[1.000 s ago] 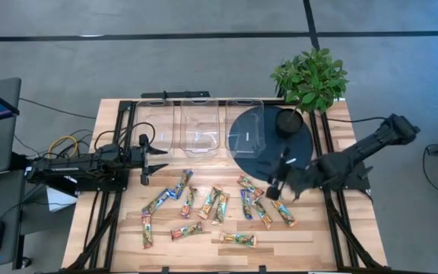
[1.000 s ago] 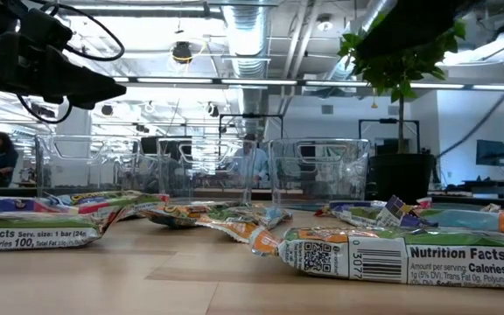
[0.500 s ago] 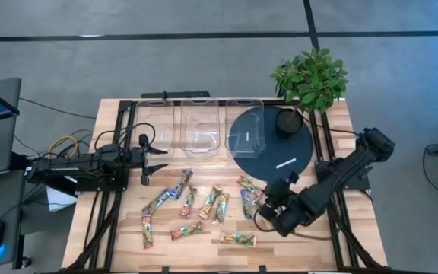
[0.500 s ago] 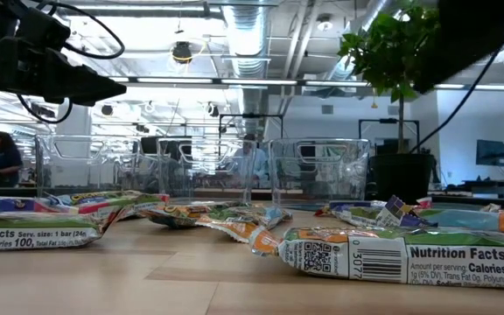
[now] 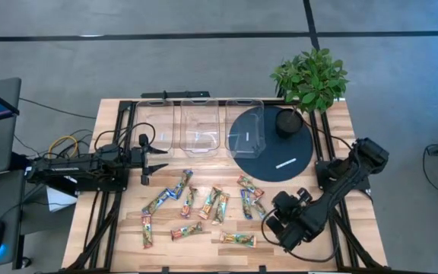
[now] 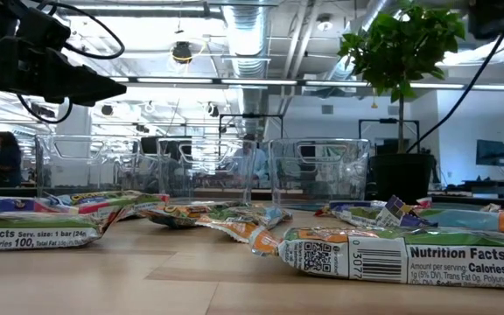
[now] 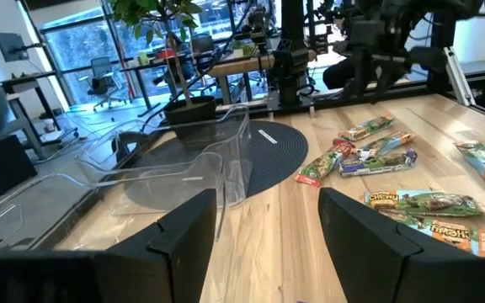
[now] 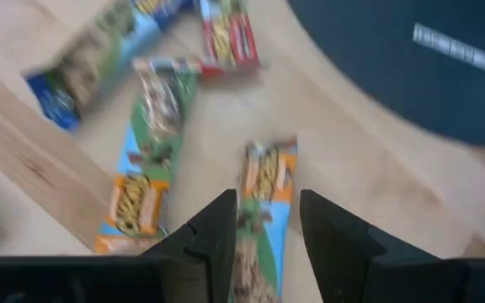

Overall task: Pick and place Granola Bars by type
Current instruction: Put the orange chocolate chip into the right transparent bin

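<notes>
Several granola bars (image 5: 204, 205) in shiny blue, orange and green wrappers lie flat and scattered on the near half of the wooden table (image 5: 112, 228); the low view shows them close up (image 6: 392, 254). My right gripper (image 5: 275, 223) hangs over the rightmost bars, slanting down, open by a narrow gap. In its wrist view an orange-and-green bar (image 8: 264, 189) lies on the table in line with that gap (image 8: 263, 252), untouched. My left gripper (image 5: 158, 160) waits open and level at the table's left, holding nothing (image 7: 263, 252).
Three clear bins (image 5: 200, 125) stand in a row along the far side. A dark round disc (image 5: 272, 144) with a white mark (image 5: 286, 162) lies at the far right, and on it stands a potted plant (image 5: 310, 76). Bare wood lies between the bars and the near edge.
My right gripper has swung from the disc's near edge toward the table's near edge and come down over the rightmost bars. It has tipped from nearly level to steeply downward and rolled about its own axis. The bars have not moved.
</notes>
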